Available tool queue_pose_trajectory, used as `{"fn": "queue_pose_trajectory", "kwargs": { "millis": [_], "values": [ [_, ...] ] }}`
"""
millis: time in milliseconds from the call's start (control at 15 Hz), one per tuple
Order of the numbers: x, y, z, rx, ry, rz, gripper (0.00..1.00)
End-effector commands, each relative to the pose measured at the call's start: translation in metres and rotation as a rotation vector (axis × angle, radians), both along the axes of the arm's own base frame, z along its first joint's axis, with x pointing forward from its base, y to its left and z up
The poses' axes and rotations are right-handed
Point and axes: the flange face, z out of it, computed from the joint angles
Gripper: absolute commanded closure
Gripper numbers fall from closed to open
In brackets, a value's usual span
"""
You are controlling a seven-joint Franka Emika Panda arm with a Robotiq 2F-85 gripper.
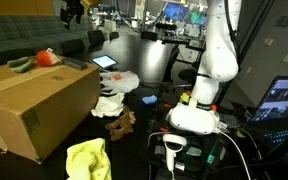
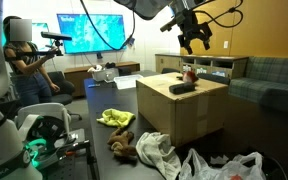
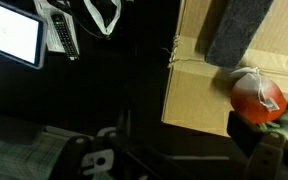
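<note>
My gripper hangs high in the air above a large cardboard box, open and empty. It also shows at the top of an exterior view. On the box top lie an orange-red round thing, a grey-black flat block and something green. The orange thing shows in both exterior views, and so does the dark block. In the wrist view one dark finger sits at the lower right, just below the orange thing. Nothing lies between the fingers.
On the dark tabletop by the box lie a yellow cloth, white plastic bags, a brown thing and a tablet with a remote. A green sofa stands behind. A person stands near a wall screen.
</note>
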Motion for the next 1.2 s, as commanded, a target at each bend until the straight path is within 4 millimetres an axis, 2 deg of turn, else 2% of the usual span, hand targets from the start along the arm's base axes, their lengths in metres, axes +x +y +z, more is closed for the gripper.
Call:
{"fn": "queue_pose_trajectory", "kwargs": {
  "millis": [0,333,533,867,1133],
  "values": [
    [0.027,0.02,0.003,0.032,-0.007,0.044,0.0],
    [0.053,0.045,-0.015,0.093,0.0,0.103,0.0],
    [0.064,0.052,-0.028,0.126,0.023,0.126,0.0],
    [0.074,0.059,-0.051,0.159,0.079,0.156,0.0],
    [0.079,0.073,-0.069,0.202,0.128,0.206,0.0]
  ]
}}
